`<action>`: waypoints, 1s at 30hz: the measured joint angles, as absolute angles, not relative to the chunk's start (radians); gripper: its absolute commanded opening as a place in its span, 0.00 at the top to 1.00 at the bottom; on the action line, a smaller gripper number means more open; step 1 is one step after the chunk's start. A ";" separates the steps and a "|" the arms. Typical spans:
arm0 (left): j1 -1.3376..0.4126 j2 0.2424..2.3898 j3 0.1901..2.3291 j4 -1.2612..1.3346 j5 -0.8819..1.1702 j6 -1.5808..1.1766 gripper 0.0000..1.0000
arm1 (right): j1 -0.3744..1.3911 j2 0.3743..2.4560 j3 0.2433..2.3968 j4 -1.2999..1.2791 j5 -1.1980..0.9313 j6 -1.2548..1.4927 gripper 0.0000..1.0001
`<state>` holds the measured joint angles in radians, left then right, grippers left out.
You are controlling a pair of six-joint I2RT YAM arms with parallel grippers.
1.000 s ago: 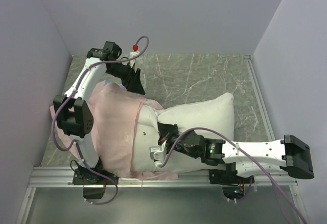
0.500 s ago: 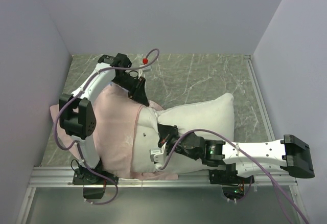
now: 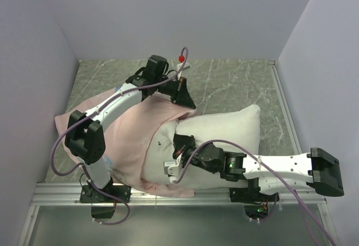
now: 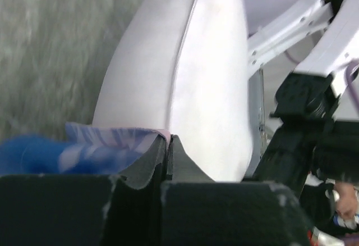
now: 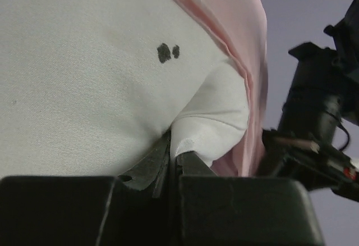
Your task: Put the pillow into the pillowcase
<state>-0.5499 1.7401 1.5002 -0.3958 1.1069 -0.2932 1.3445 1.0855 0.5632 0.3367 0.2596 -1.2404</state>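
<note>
The white pillow [image 3: 224, 128] lies across the middle of the table, its left end inside the pink pillowcase [image 3: 126, 139]. My left gripper [image 3: 187, 101] is at the pillow's far edge, shut on the pillowcase's opening hem. In the left wrist view the gripper [image 4: 168, 144] pinches the pink-and-blue pillowcase [image 4: 106, 145] against the pillow [image 4: 196, 77]. My right gripper [image 3: 176, 142] is at the case mouth, shut on the pillow. The right wrist view shows this gripper [image 5: 175, 149] holding a fold of the pillow [image 5: 84, 72], with the pillowcase [image 5: 238, 32] draped just beyond.
The marble table [image 3: 235, 80] is walled at the left, back and right. A metal rail [image 3: 185, 192] runs along the near edge by both arm bases. The right arm [image 4: 291, 27] crosses the left wrist view, and the left arm [image 5: 314, 111] shows in the right wrist view.
My left gripper has closed on the pillowcase hem and swung right, drawing the pink cloth further over the pillow's far corner. The right gripper has held still.
</note>
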 measured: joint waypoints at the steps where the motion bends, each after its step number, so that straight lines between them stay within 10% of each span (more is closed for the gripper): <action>1: -0.567 1.741 1.509 -0.335 1.097 -0.347 1.00 | 1.342 1.085 0.569 0.332 0.255 -1.240 1.00; 18: -0.621 2.115 2.087 -0.255 0.862 -0.418 1.00 | 0.931 1.277 0.743 0.322 0.117 -1.098 1.00; 30: -0.303 2.252 2.282 -0.293 0.873 -0.317 0.10 | 0.651 1.621 0.889 0.469 0.024 -0.975 1.00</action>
